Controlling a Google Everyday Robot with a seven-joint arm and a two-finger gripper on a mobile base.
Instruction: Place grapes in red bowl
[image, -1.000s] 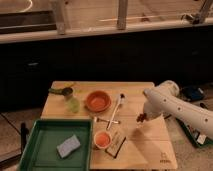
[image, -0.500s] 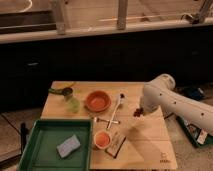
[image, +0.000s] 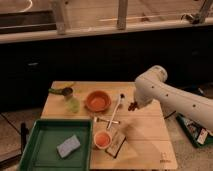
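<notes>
The grapes (image: 132, 106) are a small dark reddish cluster hanging at the tip of my white arm, well above the wooden table's right half. My gripper (image: 133, 104) is shut on them; the arm's end hides most of its fingers. The red bowl (image: 98, 101) is a wide orange-red dish on the table to the left of the grapes, about a bowl's width away, and nothing shows inside it.
A long utensil with a dark tip (image: 118, 107) lies between bowl and gripper. A white cup with orange inside (image: 102, 139) and a dark card (image: 117, 145) sit nearer the front. A green tray (image: 47, 131) holds a sponge (image: 68, 146). Green items (image: 70, 99) lie left of the bowl.
My arm has drawn back and slightly left across the table, carrying the grapes toward the far side, closer to level with the red bowl.
</notes>
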